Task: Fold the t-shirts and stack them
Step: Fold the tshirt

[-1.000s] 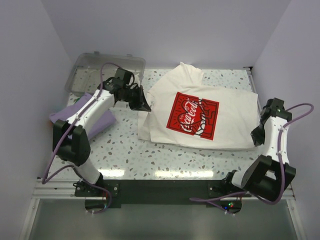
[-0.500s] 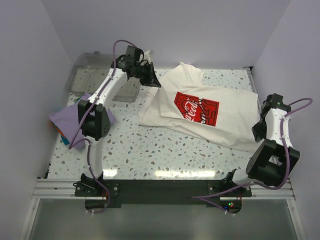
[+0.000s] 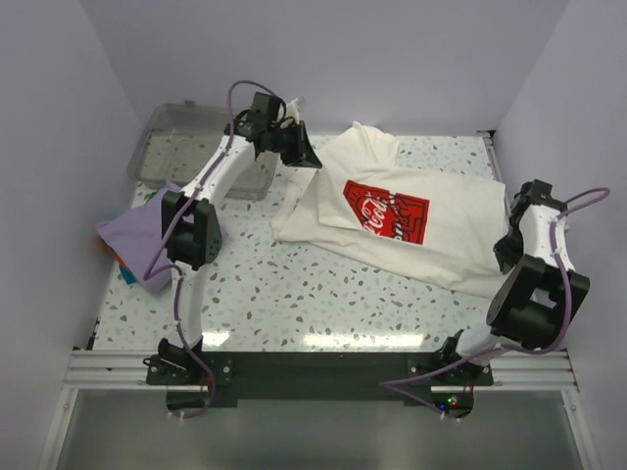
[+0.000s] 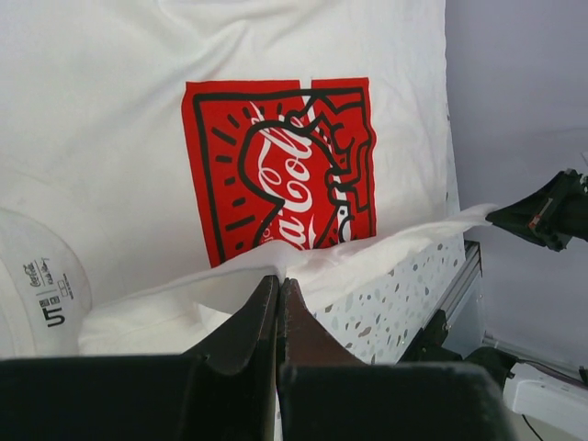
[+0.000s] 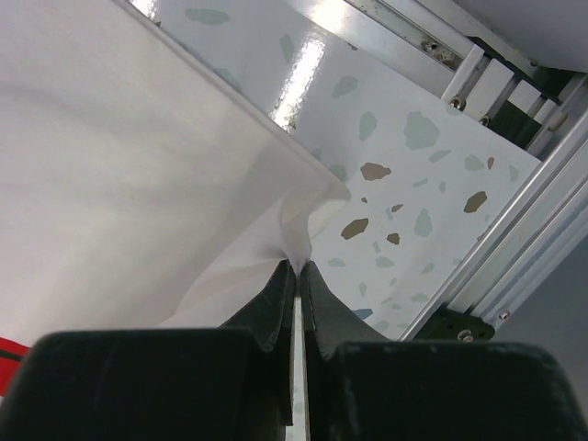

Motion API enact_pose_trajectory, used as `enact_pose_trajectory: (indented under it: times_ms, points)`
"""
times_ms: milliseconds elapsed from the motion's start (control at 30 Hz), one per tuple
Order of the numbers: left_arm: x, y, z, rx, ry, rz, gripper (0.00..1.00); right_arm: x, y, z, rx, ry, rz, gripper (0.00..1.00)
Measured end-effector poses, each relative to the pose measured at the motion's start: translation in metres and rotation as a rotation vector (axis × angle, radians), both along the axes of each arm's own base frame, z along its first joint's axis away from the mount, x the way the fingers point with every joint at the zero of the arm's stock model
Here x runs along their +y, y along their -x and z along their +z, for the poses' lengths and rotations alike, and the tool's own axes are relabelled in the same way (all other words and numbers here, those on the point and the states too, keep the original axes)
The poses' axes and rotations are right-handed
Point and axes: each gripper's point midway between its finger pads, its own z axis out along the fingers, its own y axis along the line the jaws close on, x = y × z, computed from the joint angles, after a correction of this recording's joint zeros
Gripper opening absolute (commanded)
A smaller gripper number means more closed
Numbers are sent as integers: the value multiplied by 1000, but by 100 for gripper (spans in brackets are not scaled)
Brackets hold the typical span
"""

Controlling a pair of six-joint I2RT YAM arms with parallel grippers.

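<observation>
Left end effector (image 4: 278,280) and right end effector (image 5: 297,266), each pinched shut on an edge, span the cream-white cloth t-shirt with red logo (image 3: 451,220) (long axis left-right).

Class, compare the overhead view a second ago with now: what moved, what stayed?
The left gripper, shut on the cream-white red-logo t-shirt, swung up and towards the far wall, lifting that edge. The right gripper kept pinching the opposite corner. The lavender-purple t-shirt and clear plastic bin stayed put.
</observation>
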Motion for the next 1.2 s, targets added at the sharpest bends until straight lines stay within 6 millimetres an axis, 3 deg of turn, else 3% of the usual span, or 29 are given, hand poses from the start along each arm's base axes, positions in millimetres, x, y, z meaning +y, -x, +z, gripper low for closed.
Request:
enact_pose_trajectory:
  times_ms: [467,867,1200]
  points:
    - [-16,-36,2,-121,84,21,0,-9,-20,-15,-1,-5,-27,0]
    - [-26,-54,-26,-133,120,19,0,-15,-30,-30,24,-13,-43,0]
    - [-33,-69,-22,-177,171,39,0,-19,-39,-33,13,-10,-55,0]
